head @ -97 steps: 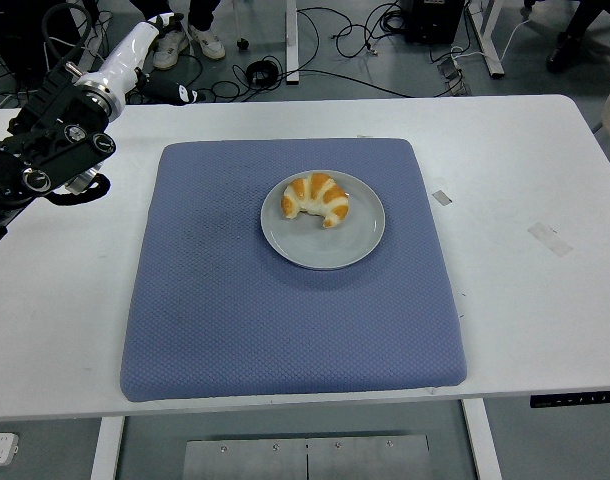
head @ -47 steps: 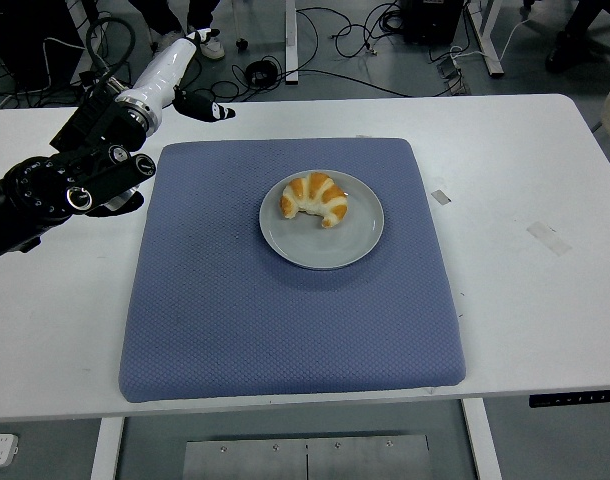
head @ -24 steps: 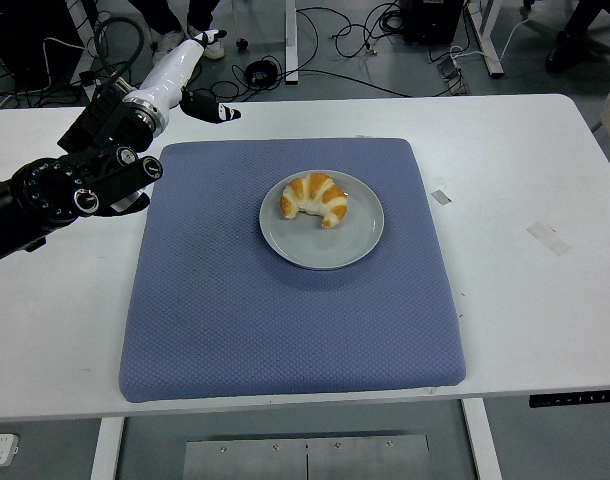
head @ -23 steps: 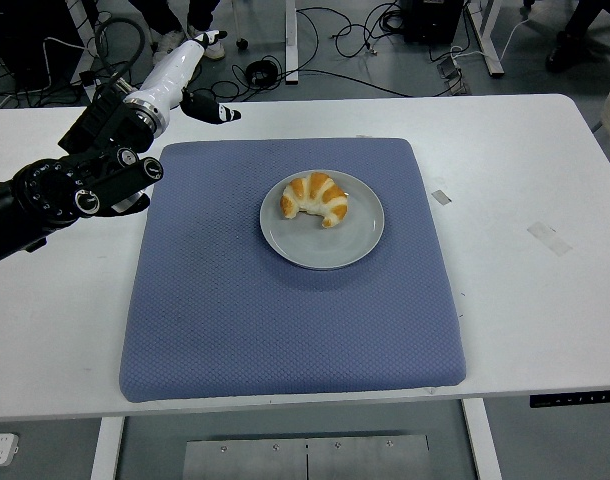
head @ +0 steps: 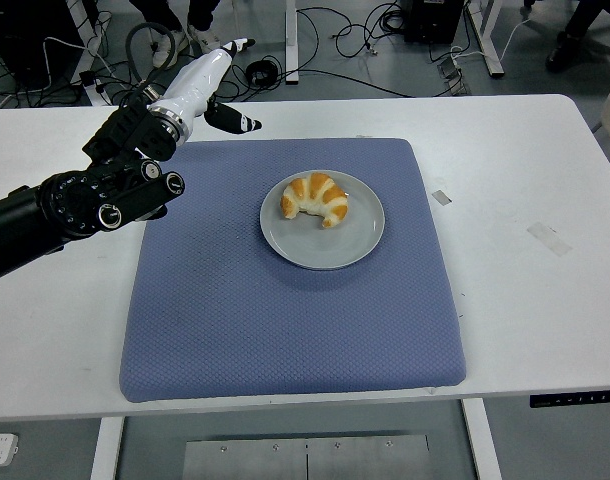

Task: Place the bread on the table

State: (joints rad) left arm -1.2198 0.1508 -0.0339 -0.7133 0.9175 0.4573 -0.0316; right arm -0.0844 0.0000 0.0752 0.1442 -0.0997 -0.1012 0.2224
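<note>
A golden croissant (head: 316, 198) lies on a grey round plate (head: 322, 245) in the middle of a blue mat (head: 285, 310) on the white table (head: 525, 290). My left arm reaches in from the left edge. Its white hand (head: 213, 80) is above the mat's far left corner, well to the left of the plate, fingers spread and holding nothing. The right arm is out of view.
Small bits of tape (head: 441, 197) lie on the table right of the mat. Cables (head: 355, 30) and table legs lie on the floor beyond the far edge. A person's shoes (head: 175, 40) show at the top left.
My left arm has moved right, from over the table's left side to the mat's far left corner, closer to the plate. The croissant and plate have not moved.
</note>
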